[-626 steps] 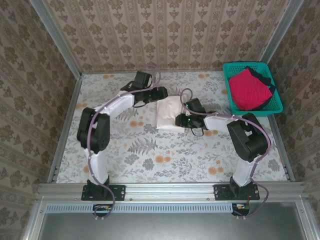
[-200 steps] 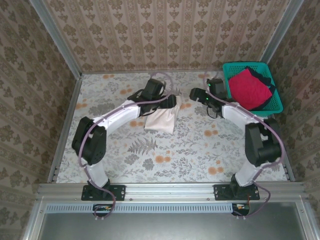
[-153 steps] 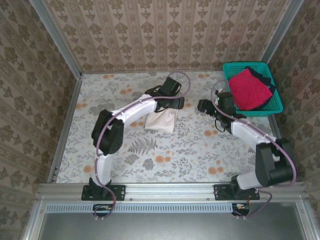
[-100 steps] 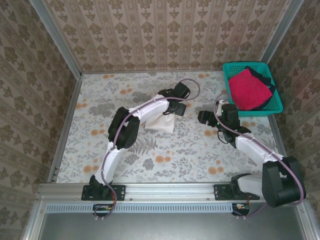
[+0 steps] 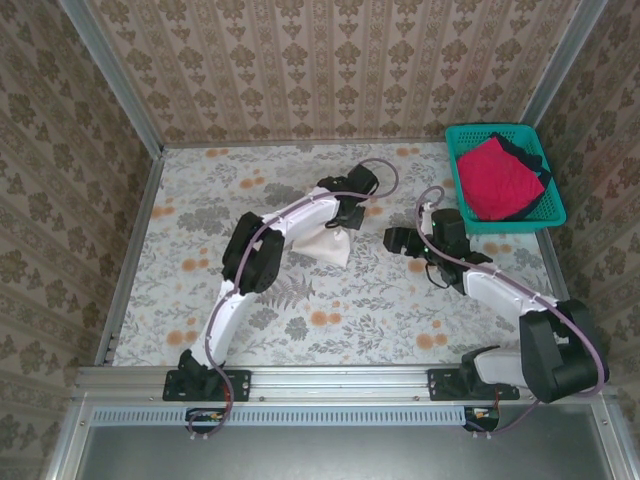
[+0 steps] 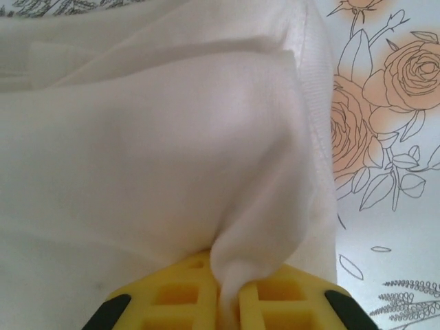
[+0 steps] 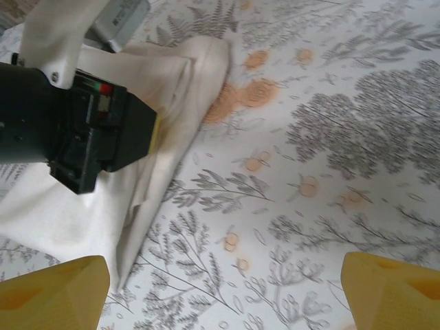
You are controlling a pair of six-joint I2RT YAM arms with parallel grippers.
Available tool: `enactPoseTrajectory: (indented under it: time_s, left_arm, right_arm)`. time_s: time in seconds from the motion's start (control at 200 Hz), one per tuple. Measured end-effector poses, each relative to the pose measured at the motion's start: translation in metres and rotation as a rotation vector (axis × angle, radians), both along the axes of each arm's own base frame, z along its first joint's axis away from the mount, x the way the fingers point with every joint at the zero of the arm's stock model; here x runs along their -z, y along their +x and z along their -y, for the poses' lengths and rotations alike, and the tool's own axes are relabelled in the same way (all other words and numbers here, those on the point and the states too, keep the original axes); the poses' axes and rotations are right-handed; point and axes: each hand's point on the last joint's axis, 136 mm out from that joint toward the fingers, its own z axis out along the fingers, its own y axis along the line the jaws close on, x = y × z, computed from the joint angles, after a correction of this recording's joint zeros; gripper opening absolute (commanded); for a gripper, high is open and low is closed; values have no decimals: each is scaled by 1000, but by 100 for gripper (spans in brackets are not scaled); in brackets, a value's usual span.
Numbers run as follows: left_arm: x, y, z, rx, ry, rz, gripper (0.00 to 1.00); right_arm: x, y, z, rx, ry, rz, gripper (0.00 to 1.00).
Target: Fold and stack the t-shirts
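The cream-white t-shirt (image 5: 325, 243) lies folded on the table's middle, its print hidden. My left gripper (image 5: 342, 221) is shut on its far right corner; in the left wrist view a pinch of white cloth (image 6: 234, 275) sits between the yellow pads (image 6: 185, 295). My right gripper (image 5: 393, 240) hovers open just right of the shirt; the right wrist view shows the shirt's edge (image 7: 158, 179) and the left gripper's black body (image 7: 75, 134) ahead, nothing between the yellow fingertips (image 7: 51, 292). The crimson-red t-shirt (image 5: 495, 178) lies on a dark one (image 5: 527, 160) in the basket.
The teal mesh basket (image 5: 503, 222) stands at the back right corner of the table. A floral cloth (image 5: 200, 250) covers the table. Metal rails border the left, right and near sides; patterned walls stand behind.
The left arm stretched right and pulled the shirt's corner; the shirt shifted slightly left. My right gripper left the shirt, swung toward the basket, then came back leftward and lower near the shirt.
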Motion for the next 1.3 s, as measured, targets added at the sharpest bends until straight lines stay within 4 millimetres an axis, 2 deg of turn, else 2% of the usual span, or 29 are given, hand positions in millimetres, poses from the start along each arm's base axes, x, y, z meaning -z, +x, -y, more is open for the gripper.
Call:
enactPoseTrajectory:
  time_s: [0.125, 0.2, 0.3, 0.435, 0.545, 0.695, 0.91, 1.12, 1.3]
  left_arm:
    - [1, 0, -16, 0, -1, 4, 10]
    - [1, 2, -34, -13, 9, 4, 12]
    - [1, 8, -71, -50, 35, -4, 12]
    - [3, 17, -137, -107, 94, -12, 15]
    - [4, 16, -192, -150, 122, -42, 20]
    - [4, 20, -252, -197, 143, -69, 21]
    - [5, 25, -308, -208, 198, -101, 27]
    - [6, 28, -383, -254, 244, -125, 31]
    - [7, 24, -434, -283, 303, -147, 37]
  right_arm:
    - [-7, 8, -21, -58, -2, 18, 89]
    - [-10, 11, -32, -85, 2, 22, 89]
    - [-9, 15, -43, -112, 2, 21, 89]
    - [-2, 16, -51, -133, -3, 5, 89]
    - [-3, 17, -54, -143, -6, 7, 89]
    - [-8, 20, -56, -145, -6, 19, 89]
    - [-12, 18, -55, -160, -28, 24, 90]
    - [-15, 16, -54, -165, -35, 27, 90]
    - [-19, 18, -55, -165, -33, 33, 90]
